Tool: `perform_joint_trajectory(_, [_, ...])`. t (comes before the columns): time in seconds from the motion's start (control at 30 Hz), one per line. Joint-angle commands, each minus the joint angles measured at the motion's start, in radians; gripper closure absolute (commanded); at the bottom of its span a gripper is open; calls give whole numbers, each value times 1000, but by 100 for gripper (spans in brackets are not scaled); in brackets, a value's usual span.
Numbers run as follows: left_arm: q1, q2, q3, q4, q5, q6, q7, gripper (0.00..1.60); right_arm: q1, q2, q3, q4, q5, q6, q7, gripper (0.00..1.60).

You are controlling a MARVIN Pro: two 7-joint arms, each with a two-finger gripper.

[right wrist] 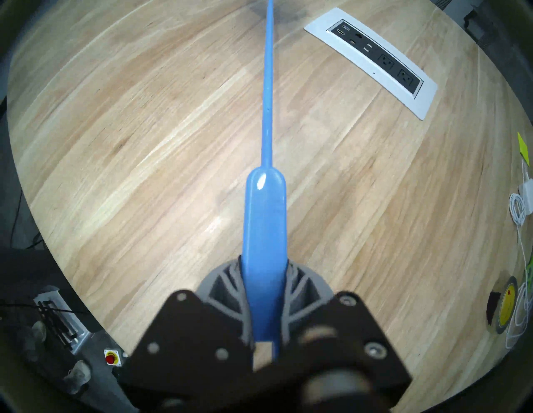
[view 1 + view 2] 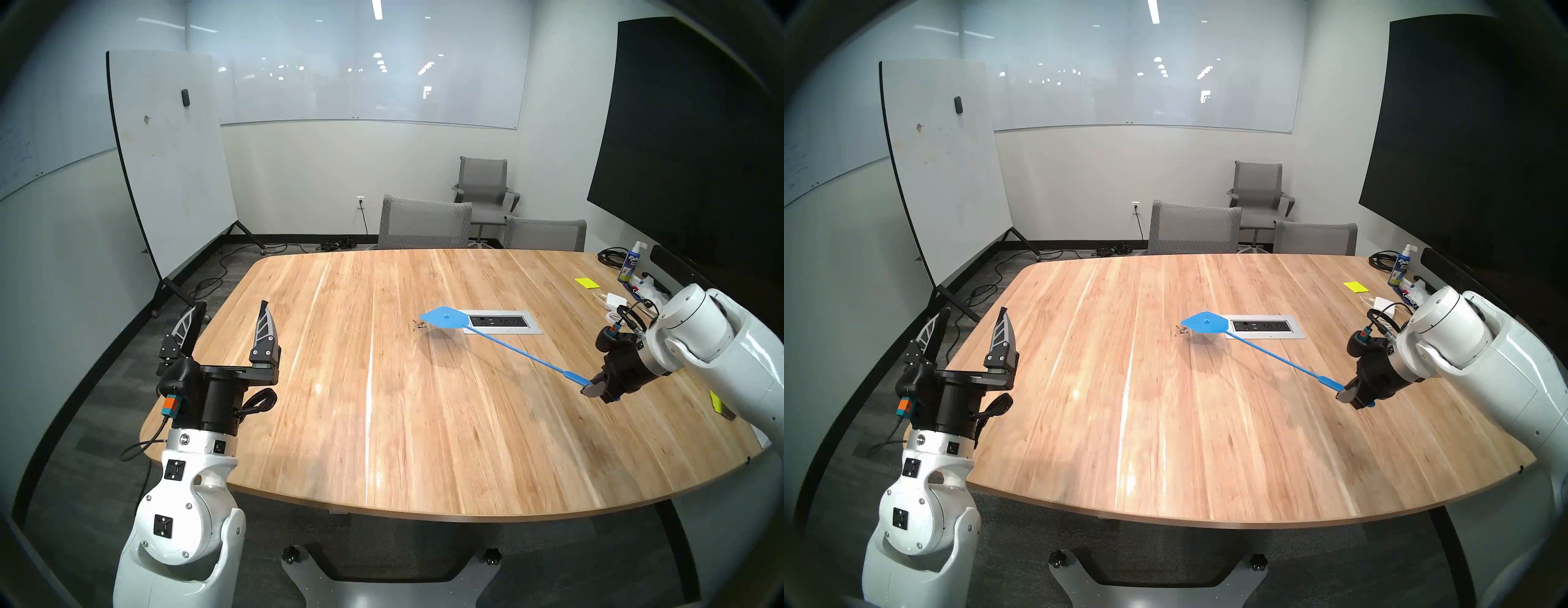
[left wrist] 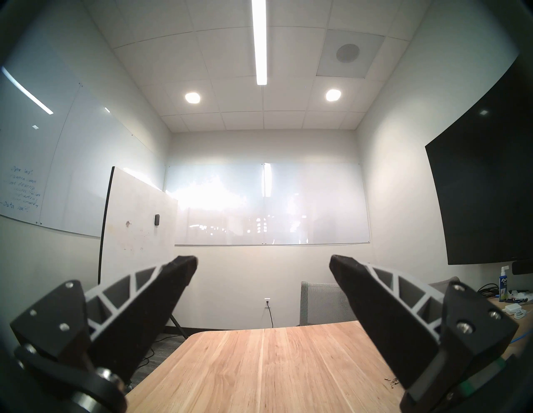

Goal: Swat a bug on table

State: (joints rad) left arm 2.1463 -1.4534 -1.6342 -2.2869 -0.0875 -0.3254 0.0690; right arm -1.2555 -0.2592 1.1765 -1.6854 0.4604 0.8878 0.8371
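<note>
The bug [image 2: 419, 326] [image 2: 1181, 329] is a small cluster of dark crumbs on the light-wood table [image 2: 382, 424] [image 2: 1144, 424], just left of the blue swatter's head [image 2: 445, 317] [image 2: 1207, 323]. The head hovers a little above the wood, with its shadow below. My right gripper [image 2: 594, 387] [image 2: 1346, 391] [image 1: 264, 277] is shut on the blue swatter's handle [image 1: 265, 219]. My left gripper [image 2: 231, 316] [image 2: 973, 325] [image 3: 264, 265] stands open and empty at the table's left edge, pointing up. The crumbs also show beside the left gripper's right finger [image 3: 392, 382].
A silver power outlet panel [image 2: 500, 322] [image 1: 375, 60] is set in the table right of the swatter head. Yellow sticky notes [image 2: 586, 282], a spray bottle [image 2: 630, 265], cables and a tape roll [image 1: 503, 308] clutter the right side. Grey chairs [image 2: 424, 223] stand beyond the far edge.
</note>
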Motion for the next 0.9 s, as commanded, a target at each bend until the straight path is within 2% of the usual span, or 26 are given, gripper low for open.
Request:
perform_joint_trajectory(0.0, [0,0,1,-19,0,-3,-1,0,-104,82,72,47,67,-44,-6,160])
perform_joint_trajectory(0.3, [-1,0,1,-17,0,-4,-1,0,-192,108,153,161,124,-82,23,160])
perform_joint_trajectory(0.87, [-3,0,2,-14,0,-4,-1,0,-337,129,285,359,166,-176,68,160])
